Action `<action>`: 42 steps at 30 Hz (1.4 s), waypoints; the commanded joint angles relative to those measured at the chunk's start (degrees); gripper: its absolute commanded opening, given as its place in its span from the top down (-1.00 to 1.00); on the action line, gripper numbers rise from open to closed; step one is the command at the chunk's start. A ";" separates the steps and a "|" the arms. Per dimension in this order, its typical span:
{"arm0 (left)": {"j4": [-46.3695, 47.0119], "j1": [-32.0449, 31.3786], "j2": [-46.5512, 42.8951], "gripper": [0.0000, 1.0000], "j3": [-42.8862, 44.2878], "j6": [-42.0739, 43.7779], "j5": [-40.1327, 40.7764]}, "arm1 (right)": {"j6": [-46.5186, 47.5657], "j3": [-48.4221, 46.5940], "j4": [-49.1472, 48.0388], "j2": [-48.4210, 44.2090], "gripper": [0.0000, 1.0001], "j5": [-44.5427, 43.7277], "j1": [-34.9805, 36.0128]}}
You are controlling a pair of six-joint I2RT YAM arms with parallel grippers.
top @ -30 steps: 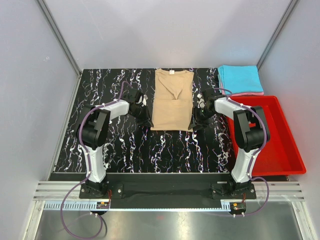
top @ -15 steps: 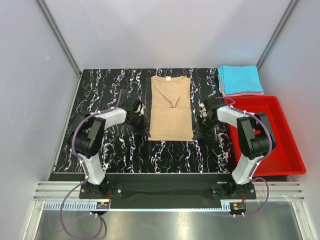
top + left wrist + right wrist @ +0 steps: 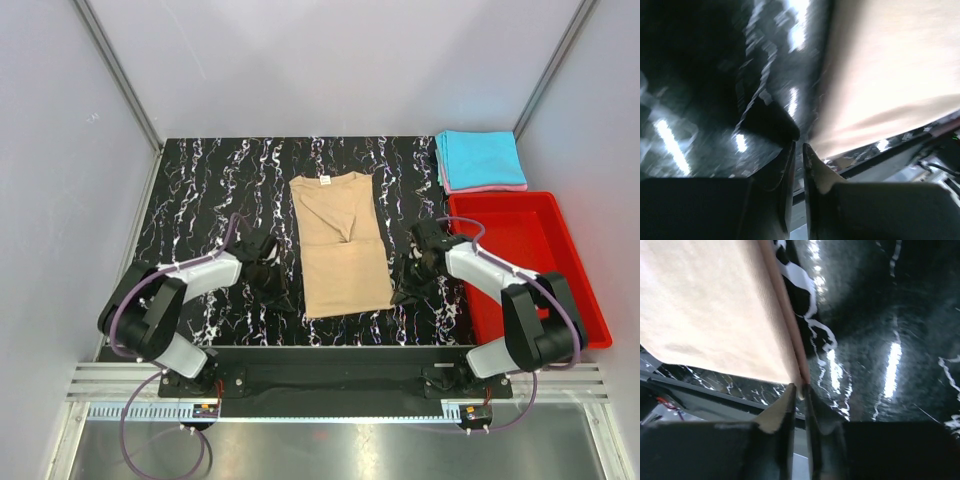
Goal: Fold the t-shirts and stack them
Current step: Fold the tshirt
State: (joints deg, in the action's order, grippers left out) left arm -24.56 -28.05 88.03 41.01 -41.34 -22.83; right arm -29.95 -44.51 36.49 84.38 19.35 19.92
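Observation:
The tan t-shirt [image 3: 340, 250] lies folded into a long strip in the middle of the black marble table [image 3: 200, 180], neck label [image 3: 325, 181] at the far end. My left gripper [image 3: 282, 293] sits low at its near left corner. In the left wrist view the jaws [image 3: 799, 145] are nearly shut, with the cloth's corner just right of the tips. My right gripper [image 3: 401, 292] is at the near right corner. Its jaws [image 3: 800, 386] are pinched on the shirt's edge [image 3: 715, 315]. A folded cyan t-shirt [image 3: 480, 157] rests on a pink one [image 3: 490, 187] at the far right.
A red plastic bin [image 3: 560, 250] stands at the right side of the table, just beyond my right arm. The table's near edge [image 3: 340, 348] runs close behind both grippers. Grey walls enclose the table on the left, far and right sides.
Both grippers have closed and pulled back toward the near edge, and the tan t-shirt has slid with them, its near hem turning slightly to the right.

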 commanded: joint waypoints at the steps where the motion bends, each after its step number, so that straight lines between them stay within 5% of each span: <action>1: -5.23 -0.07 -4.17 0.60 -0.76 -1.29 6.48 | -3.44 1.26 2.62 -4.13 0.59 -3.88 -0.15; 2: -6.20 -0.07 -4.62 0.37 0.28 -1.11 7.26 | -3.53 1.53 2.88 -4.40 0.37 -3.80 -0.15; 6: -9.20 0.02 -5.68 0.12 4.07 -0.06 9.82 | -3.27 0.57 3.15 -4.05 0.25 -4.06 -0.06; 20: 9.78 0.19 10.31 0.44 21.46 2.14 -4.77 | 0.77 -9.45 6.66 1.40 0.29 -9.51 -0.15; 27: 5.22 3.26 20.07 0.45 27.71 4.69 2.79 | 1.04 -9.55 4.74 -0.53 0.29 -7.50 -0.15; 39: 5.22 8.81 24.03 0.43 28.95 5.57 1.92 | -0.28 -3.31 -5.37 4.92 0.28 -3.98 0.20; 42: 5.49 8.81 21.67 0.21 28.16 4.61 -2.38 | -0.45 -2.78 -5.47 4.83 0.25 -3.89 0.47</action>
State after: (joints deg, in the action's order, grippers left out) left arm -19.18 -19.40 110.80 68.69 -37.43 -23.16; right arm -29.89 -47.66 33.71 89.49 14.26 19.88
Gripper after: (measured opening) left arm 0.371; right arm 0.365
